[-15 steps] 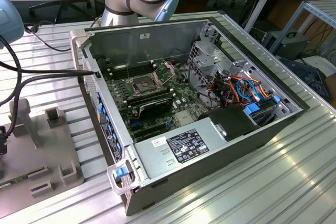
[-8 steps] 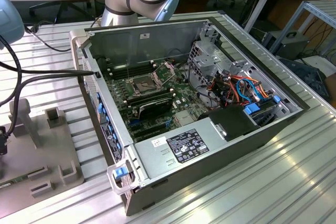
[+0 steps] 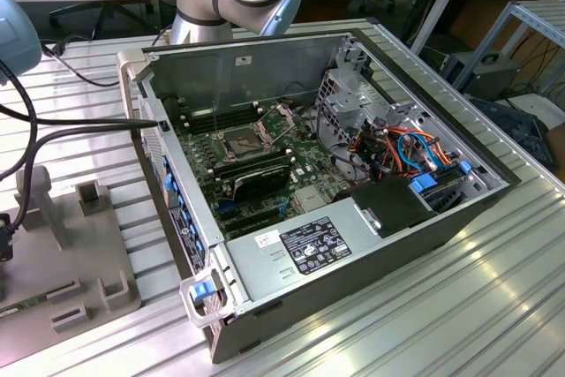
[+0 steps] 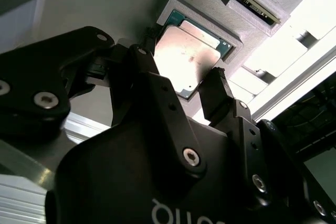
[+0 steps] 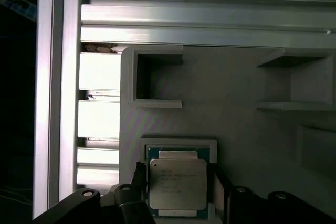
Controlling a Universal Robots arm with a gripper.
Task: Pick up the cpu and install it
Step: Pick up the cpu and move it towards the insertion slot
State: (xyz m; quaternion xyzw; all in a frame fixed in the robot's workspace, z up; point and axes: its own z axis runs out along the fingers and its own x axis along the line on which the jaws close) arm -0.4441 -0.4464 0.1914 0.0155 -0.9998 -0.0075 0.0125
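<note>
Silvery metal faced upward on the single cpu (image 5: pixel 177 184), which lay flat in a square recess of the one grey plastic tray (image 5: pixel 236 129), its slightly longer axis pointing toward the tray's open-sided pocket (image 5: pixel 157 77). The one black claw (image 4: pixel 181 69) straddled the cpu's two longer sides in both wrist views, and whether it gripped the chip or stood free of it could not be told. In the exterior view one open computer case (image 3: pixel 353 174) lay on the ribbed aluminium worktop (image 3: pixel 494 289), its single motherboard socket (image 3: pixel 240 141) showing a raised metal frame.
</note>
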